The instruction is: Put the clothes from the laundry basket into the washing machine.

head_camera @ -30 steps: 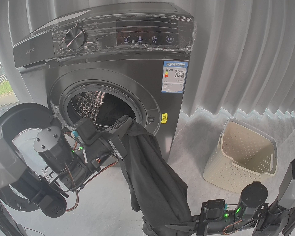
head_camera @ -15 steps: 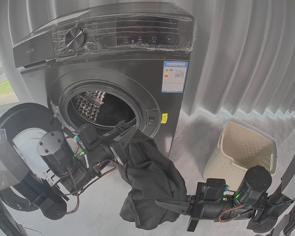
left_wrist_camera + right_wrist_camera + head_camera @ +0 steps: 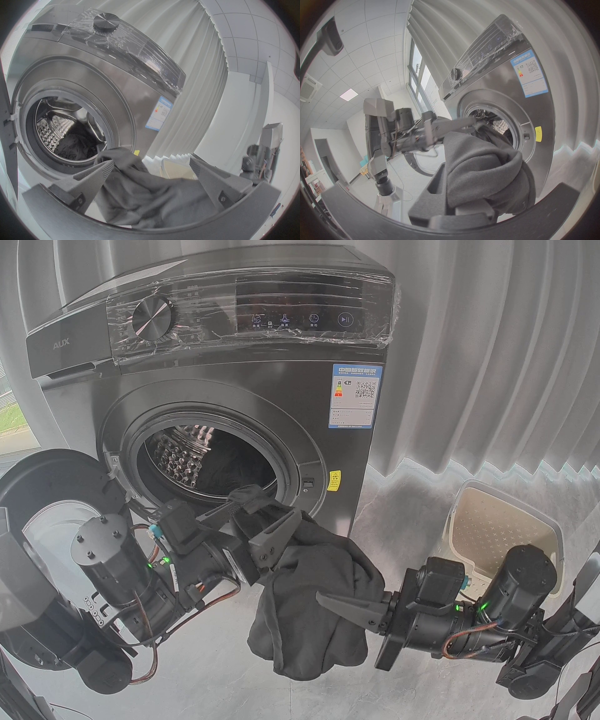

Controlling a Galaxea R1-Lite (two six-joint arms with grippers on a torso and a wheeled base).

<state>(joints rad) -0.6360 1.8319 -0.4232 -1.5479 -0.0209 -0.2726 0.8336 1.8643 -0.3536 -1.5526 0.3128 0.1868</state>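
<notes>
Left hand is spread open at the washer mouth, the garment draped across it and sagging below the opening. Right hand pinches the bundle from its right side. I'd raise the sagging end level with the drum, then push deep inside

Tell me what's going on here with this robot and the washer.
The robot is loading a dark garment into the open washing machine. The left gripper, jaws open, is at the mouth of the drum with the cloth's top draped across it. The hanging bulk is pinched in the right gripper. Another dark item lies inside the drum. The laundry basket stands at the robot's right.
</notes>
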